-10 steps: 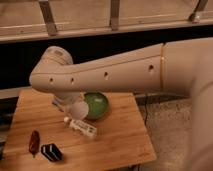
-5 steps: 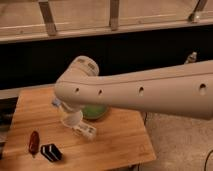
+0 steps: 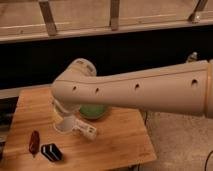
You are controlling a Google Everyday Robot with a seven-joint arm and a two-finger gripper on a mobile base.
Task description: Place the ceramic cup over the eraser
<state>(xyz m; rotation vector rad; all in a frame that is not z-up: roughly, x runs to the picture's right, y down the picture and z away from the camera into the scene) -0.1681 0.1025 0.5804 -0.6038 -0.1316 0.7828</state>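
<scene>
Two objects sit near the worktop's [image 3: 120,145] front-left corner: the eraser [image 3: 51,152] and a dark red object [image 3: 34,142]. Behind, mid-worktop, the end effector [image 3: 65,122] has swung leftward over the ceramic cup [image 3: 64,124]; it is shut on the cup. Green bowl [image 3: 93,112] beyond.

A lab-like test area is indicated: wooden table [image 3: 117,145] at 7 o'clock, speckled floor [image 3: 177,140] at 4 o'clock, metal-framed glazing [image 3: 115,15] at 12 o'clock. The gripper [image 3: 65,121] is located well above the table, below the arm [image 3: 135,90].

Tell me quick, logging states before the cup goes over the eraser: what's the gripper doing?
Gripper: well above the table, by the bowl; below the arm, shut on the ceramic cup.
</scene>
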